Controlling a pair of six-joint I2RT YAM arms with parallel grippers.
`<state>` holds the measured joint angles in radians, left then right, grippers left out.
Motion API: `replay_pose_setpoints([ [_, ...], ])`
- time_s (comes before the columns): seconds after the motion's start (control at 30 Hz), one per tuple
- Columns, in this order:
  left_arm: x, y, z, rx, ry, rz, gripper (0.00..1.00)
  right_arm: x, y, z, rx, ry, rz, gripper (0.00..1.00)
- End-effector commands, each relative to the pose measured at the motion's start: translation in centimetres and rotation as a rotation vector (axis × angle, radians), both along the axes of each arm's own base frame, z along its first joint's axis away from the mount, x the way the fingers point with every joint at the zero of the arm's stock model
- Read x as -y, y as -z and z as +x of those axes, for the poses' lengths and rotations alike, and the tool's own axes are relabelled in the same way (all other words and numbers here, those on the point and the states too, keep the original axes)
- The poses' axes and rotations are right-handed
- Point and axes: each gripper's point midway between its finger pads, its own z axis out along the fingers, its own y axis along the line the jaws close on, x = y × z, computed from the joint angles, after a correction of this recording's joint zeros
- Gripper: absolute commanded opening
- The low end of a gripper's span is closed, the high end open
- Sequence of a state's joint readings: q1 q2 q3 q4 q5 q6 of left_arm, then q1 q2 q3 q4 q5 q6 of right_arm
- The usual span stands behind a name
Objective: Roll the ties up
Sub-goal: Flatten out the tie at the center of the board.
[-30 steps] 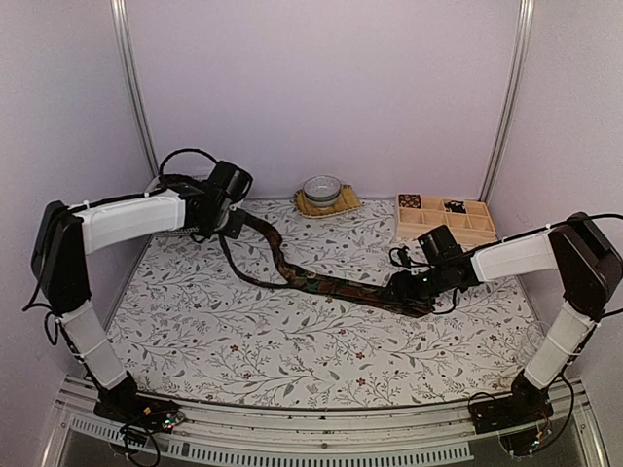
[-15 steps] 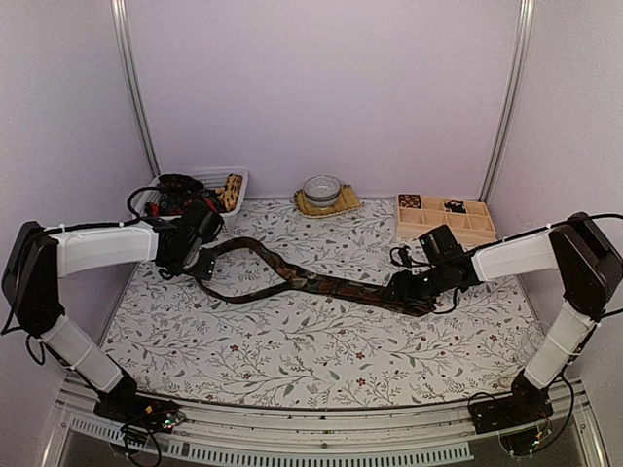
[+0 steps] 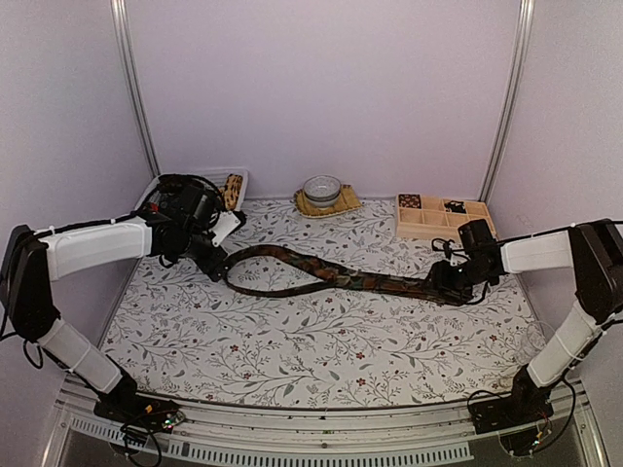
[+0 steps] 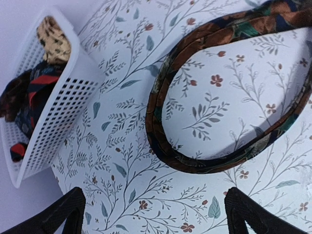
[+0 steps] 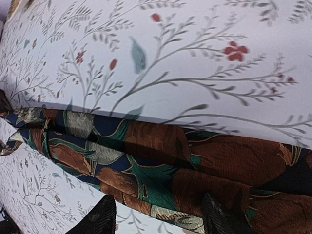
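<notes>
One of the ties, dark with a brown and green pattern, lies across the middle of the table. Its left part curls into a loop. My left gripper hovers just left of that loop, near the basket. In the left wrist view the left gripper is open, with only tablecloth between its fingers. My right gripper is at the tie's right end. In the right wrist view the bunched tie fills the gap of the right gripper, which is shut on it.
A white mesh basket at the back left holds more ties. A small bowl stands at the back middle. A wooden compartment box sits at the back right, close behind the right arm.
The left gripper opened, let go of the tie and dropped toward the basket. The right gripper moved right, dragging the tie's end along; the tie now lies stretched out flatter.
</notes>
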<state>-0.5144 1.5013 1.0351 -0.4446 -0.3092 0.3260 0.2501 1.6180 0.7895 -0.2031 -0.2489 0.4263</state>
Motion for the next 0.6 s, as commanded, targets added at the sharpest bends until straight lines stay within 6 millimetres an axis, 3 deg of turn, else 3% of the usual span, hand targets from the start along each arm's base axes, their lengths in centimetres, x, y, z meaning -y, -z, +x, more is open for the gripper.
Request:
replay_pose_setpoints([
  [0.0, 4.9, -0.3, -0.7, -0.023, 0.328, -0.039, 1.0, 5.6, 1.7, -3.1, -0.119, 0.16, -0.093, 0.61],
  [0.13, 7.5, 1.5, -2.1, -0.105, 0.48, -0.008, 1.0, 7.6, -0.4, -2.0, -0.051, 0.248, -0.071, 0.63],
  [0.33, 9.5, 3.5, -3.4, -0.096, 0.675, 0.087, 1.0, 5.2, -4.3, -0.1, 0.033, 0.169, 0.049, 0.64],
  [0.43, 9.8, 4.1, -2.8, -0.045, 0.741, 0.131, 1.0, 4.7, -6.1, 0.5, 0.082, 0.138, 0.055, 0.64],
  [0.57, 9.9, 6.4, -2.0, -0.046, 0.801, 0.198, 0.96, 3.5, -7.9, 0.7, 0.14, 0.091, 0.061, 0.64],
])
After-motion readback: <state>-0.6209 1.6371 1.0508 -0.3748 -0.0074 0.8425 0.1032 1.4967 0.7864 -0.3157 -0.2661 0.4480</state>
